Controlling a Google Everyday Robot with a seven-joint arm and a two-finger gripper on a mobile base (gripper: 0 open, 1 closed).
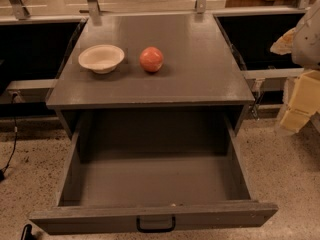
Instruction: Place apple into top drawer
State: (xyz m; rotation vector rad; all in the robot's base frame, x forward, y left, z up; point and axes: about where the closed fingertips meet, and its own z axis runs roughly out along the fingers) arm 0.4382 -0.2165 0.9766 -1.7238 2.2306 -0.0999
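The red-orange apple (151,59) rests on the flat grey cabinet top (200,69), just right of a cream-white bowl (101,58). The top drawer (155,184) is pulled out wide toward me, its inside bare, with a small black handle (156,224) centred on its front panel. My gripper (300,104) shows as pale yellow parts at the right edge of the view, beside the cabinet's right side and well above its top. It is well to the right of the apple and holds nothing that I can see.
Metal rail posts (92,1) stand behind the cabinet. Dark openings flank it on both sides. The speckled floor (285,169) lies around the drawer. A black cable (11,149) runs down at the left.
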